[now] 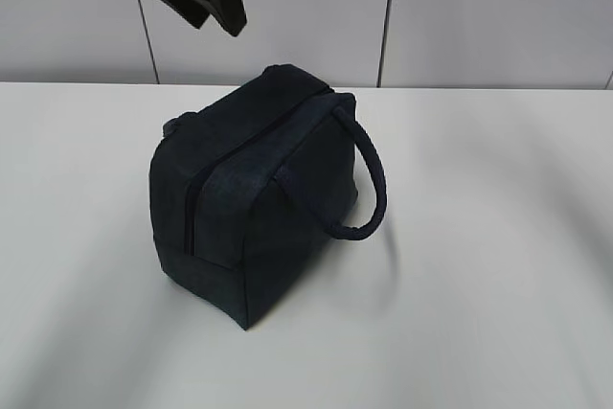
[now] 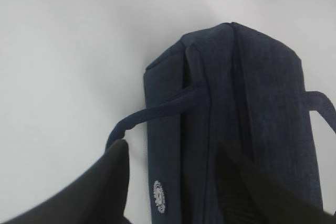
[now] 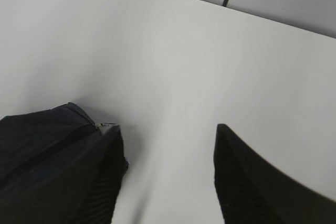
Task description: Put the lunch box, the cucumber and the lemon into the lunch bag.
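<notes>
lunch bag (image 1: 254, 203): stands on white table (image 1: 479, 284), zipper closed, one loop handle (image 1: 369, 184) hangs at its side | left gripper (image 2: 173, 182): jaws apart, hold nothing, above the bag's top, left finger beside the bag, right finger over it | right gripper (image 3: 165, 182): jaws apart, hold nothing, bag's end beside its left finger, table between the jaws

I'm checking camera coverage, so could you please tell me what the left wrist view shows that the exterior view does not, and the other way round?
Only the left wrist view shows the small white round logo on the lunch bag, seen close from above, with the left gripper open over it and nothing held. Only the exterior view shows the whole bag standing on the white table, the wall behind, and both arms raised at the top edge. Both show the bag's loop handle and closed zipper line; neither shows the food items.
</notes>
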Motion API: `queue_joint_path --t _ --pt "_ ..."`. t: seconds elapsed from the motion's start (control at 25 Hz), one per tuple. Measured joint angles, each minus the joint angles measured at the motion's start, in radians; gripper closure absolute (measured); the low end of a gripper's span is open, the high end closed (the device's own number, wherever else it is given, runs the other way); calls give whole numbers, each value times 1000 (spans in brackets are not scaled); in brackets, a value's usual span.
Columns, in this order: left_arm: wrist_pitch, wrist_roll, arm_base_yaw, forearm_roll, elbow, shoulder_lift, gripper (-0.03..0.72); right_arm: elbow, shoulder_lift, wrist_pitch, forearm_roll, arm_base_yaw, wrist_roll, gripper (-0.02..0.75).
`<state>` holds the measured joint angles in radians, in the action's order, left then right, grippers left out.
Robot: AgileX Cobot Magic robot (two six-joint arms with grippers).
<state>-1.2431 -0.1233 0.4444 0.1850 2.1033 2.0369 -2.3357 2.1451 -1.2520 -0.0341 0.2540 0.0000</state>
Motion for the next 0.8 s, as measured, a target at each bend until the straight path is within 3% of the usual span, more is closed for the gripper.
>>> queue_joint_path --t 0.24,0.8 --pt "0 20 0 -88 -106 -130 324 155 -146 -5 2 0 0 323" --pt "-8 76 0 -91 -463 -569 326 569 -644 -6 -11 0 0 327"
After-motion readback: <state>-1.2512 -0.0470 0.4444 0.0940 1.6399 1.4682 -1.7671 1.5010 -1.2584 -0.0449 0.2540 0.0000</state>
